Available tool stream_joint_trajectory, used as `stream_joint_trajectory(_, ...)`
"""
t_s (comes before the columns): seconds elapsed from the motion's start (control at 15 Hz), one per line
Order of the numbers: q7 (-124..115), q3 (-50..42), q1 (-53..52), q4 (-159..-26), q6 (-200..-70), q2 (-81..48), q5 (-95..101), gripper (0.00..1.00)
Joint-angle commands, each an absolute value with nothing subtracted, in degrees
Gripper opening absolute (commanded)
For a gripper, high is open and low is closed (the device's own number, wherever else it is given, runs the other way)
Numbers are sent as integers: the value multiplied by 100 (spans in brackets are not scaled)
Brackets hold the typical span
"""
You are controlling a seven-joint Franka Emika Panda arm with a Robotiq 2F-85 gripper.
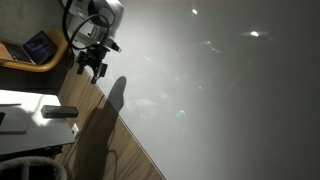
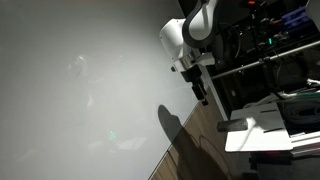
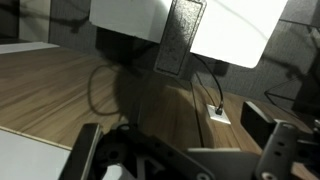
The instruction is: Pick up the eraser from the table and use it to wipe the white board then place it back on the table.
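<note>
Gripper: in an exterior view [image 1: 93, 66] it hangs at about 10 o'clock in the frame, over the border between the white board and the wood strip. In the wrist view its fingers [image 3: 86, 150] stand wide apart with nothing between them, so the jaws are open and empty.
Eraser: a dark slim block [image 1: 60, 113] lying at the near edge of the table, at roughly 7 o'clock from the gripper and well apart from it. In the wrist view it shows at 12 o'clock [image 3: 181, 36], grey and textured.
Table: a white top [image 1: 20, 104] at 8 o'clock in that exterior view, and at 4 o'clock [image 2: 256, 134] from the opposite side.
White board: a large glossy grey-white panel [image 1: 220, 95] filling most of both exterior views, with light reflections scattered over it.
Wood strip: brown grain [image 1: 110, 140] running beside the board's edge (the arm's shadow falls across it).
Contact: the gripper does not touch the board.
</note>
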State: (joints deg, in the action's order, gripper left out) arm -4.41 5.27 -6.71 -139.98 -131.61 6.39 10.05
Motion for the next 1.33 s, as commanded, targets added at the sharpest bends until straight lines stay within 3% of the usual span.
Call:
stream_joint_trajectory(0.0,0,547,-689,-14078,-13304,1057,676,100)
stream_joint_trajectory(1.27,583,594,-880,-13917,-13473,1095,52,100)
